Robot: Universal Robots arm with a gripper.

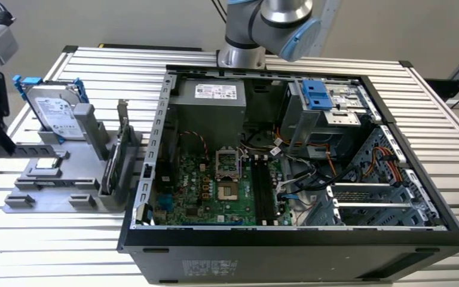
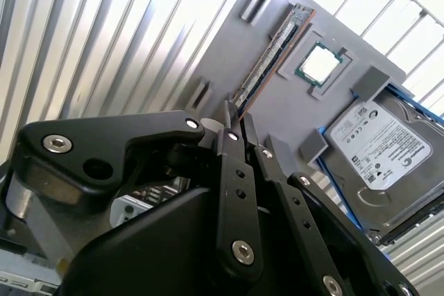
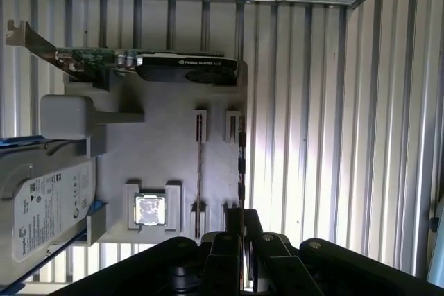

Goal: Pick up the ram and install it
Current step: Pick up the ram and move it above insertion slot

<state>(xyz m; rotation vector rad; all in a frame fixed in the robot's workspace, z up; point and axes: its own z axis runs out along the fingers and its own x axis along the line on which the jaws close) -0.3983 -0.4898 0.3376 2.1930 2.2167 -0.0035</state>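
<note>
The ram (image 2: pixel 272 52) is a long, thin stick standing on edge in a grey holder (image 2: pixel 277 112), next to a square processor chip (image 2: pixel 319 64). In the first wrist view the ram (image 3: pixel 199 171) runs between two small grey supports. My gripper (image 2: pixel 238 119) hovers over the holder by the near end of the stick, and its black fingers (image 2: pixel 232 171) are closed on another ram stick. In the first wrist view the gripper (image 3: pixel 241 216) sits just to one side of the ram's line, above the holder's edge.
The open computer case (image 1: pixel 293 239) lies on the slatted table with its motherboard (image 1: pixel 213 191) and black memory slots (image 1: pixel 263 191) exposed. On the holder stand a hard drive with blue rails (image 1: pixel 54 110) and an upright card with a metal bracket (image 1: pixel 118 155). The arm (image 1: pixel 269 24) rises behind the case.
</note>
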